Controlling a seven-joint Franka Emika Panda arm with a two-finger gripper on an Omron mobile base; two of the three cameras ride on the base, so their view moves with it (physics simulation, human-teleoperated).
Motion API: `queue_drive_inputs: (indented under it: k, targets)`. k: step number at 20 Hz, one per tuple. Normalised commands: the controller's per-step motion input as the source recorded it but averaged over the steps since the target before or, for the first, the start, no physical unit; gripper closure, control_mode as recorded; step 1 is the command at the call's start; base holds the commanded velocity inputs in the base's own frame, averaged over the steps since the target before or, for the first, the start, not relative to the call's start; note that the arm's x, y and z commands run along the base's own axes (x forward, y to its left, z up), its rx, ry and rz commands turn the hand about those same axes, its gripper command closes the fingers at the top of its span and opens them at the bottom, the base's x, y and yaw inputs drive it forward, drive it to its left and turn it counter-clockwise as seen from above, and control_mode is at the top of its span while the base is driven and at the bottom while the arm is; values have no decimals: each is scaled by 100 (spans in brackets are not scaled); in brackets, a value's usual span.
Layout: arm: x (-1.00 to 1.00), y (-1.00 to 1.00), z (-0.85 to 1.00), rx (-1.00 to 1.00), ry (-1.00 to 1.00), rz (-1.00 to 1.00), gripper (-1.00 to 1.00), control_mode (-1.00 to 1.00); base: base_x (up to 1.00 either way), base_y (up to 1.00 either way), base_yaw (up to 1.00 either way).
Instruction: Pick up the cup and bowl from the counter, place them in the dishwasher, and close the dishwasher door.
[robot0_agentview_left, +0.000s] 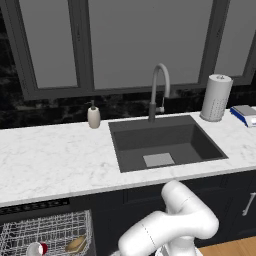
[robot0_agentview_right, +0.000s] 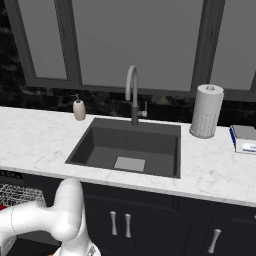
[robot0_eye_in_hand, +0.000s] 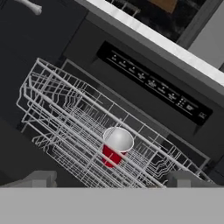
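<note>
kitchen | sink (robot0_agentview_left: 165, 142) | faucet (robot0_agentview_left: 159, 90) | marble counter (robot0_agentview_left: 50, 160) | dishwasher (robot0_agentview_left: 45, 232)

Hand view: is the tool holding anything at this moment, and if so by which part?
Nothing is held. The tool hangs open above the rack; the cup lies loose in the rack of the dishwasher, clear of both fingertips.

— What do we have on the counter (robot0_agentview_left: 50, 160)?
— A soap dispenser (robot0_agentview_left: 93, 116) at its back edge, left of the sink (robot0_agentview_left: 165, 142); a paper towel roll (robot0_agentview_left: 216, 98) and blue-white box (robot0_agentview_left: 245, 115) toward the right end.
— And the rack (robot0_eye_in_hand: 87, 127)?
— We see 1 cup (robot0_eye_in_hand: 114, 146) and 1 bowl (robot0_agentview_left: 76, 244).
</note>
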Motion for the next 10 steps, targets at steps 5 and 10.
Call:
queue_drive_inputs:
  k: [5, 10]
  targets:
    - [0, 31, -32, -2, -4, 0, -100, -100, 0, 0, 0]
    - [-26, 32, -33, -2, -6, 0, -100, -100, 0, 0, 0]
